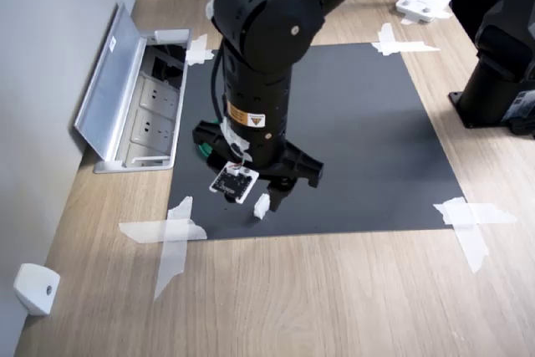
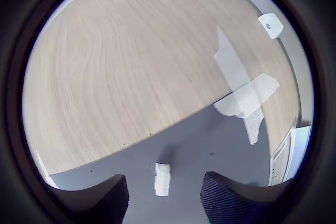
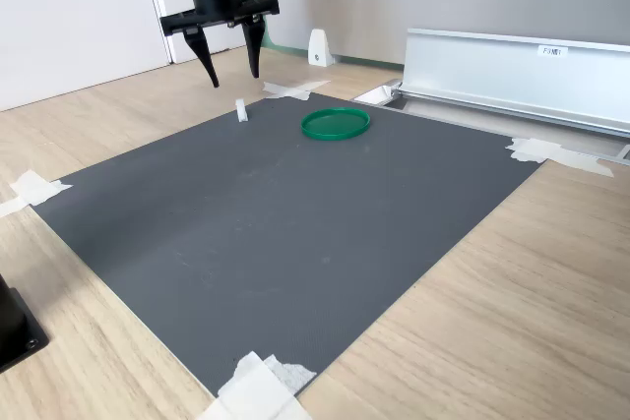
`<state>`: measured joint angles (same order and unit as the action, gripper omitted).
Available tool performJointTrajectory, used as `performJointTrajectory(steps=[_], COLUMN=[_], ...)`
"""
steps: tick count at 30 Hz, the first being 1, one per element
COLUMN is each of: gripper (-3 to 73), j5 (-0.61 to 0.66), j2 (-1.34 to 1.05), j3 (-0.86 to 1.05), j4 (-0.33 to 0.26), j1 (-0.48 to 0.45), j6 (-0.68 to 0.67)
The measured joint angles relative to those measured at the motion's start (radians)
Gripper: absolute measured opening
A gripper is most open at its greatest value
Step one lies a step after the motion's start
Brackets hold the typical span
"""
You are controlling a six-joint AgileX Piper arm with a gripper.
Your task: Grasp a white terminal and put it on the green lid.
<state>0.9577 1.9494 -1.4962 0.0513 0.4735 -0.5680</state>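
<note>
Bright, even light, soft shadows; the wrist view is fisheye-warped with dark, blurred edges.

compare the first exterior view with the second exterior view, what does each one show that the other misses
Only the first exterior view shows the arm's yellow warning label.

Only the second exterior view shows the green lid whole, lying flat on the mat; the arm hides nearly all of it in the first exterior view.

Both exterior views show the open tool above the white terminal, the dark mat taped at its corners, and the open wall socket box.
</note>
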Motion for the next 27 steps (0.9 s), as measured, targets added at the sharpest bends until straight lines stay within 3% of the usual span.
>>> performJointTrajectory(steps=[13, 21, 27], gripper=[58.5, 58.5, 52.3], j5=[-0.129, -0.127, -0.128], j2=[0.001, 0.038, 0.042], j3=[0.08, 0.08, 0.08], j4=[0.0, 0.004, 0.004], j1=[-0.006, -0.011, -0.011], j6=[0.012, 0.036, 0.041])
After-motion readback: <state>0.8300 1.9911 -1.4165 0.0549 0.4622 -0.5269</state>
